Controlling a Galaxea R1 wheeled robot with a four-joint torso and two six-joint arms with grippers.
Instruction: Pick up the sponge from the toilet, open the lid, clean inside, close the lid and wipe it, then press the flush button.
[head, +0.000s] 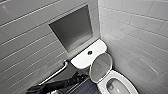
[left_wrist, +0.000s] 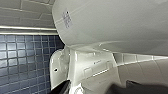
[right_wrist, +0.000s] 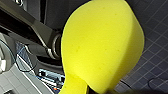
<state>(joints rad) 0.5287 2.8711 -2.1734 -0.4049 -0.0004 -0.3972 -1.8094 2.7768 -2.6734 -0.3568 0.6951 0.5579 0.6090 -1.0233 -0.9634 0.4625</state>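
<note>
Right tool (right_wrist: 86, 90) pinches the small bright yellow soft foam sponge (right_wrist: 100, 45). In the right wrist view the block bulges wide above the grip and narrows where it is squeezed. It is held in the air over the dark blue small-square tiled floor (right_wrist: 155, 50), touching nothing else. Robot body parts and cables sit behind it.

In the head view the white glossy ceramic toilet (head: 125, 77) stands in the corner of the room. Its white oval plastic lid (head: 100, 67) is raised and leans back against the rounded rectangular white tank (head: 82, 60). The seat is down and the bowl is open, with water visible inside. A round dark flush button (head: 89, 52) sits on the tank top. A grey recessed rectangular wall niche (head: 72, 27) is above the tank, and a metal grab bar (head: 56, 72) is on the pale tiled wall beside the tank.

The dark left arm (head: 55, 86) comes in low, between the grab bar and the toilet, near the toilet's side. In the left wrist view the left tool (left_wrist: 100, 91) is close under the tank, at the toilet's white base. I cannot tell whether it is spread or pressed together.
</note>
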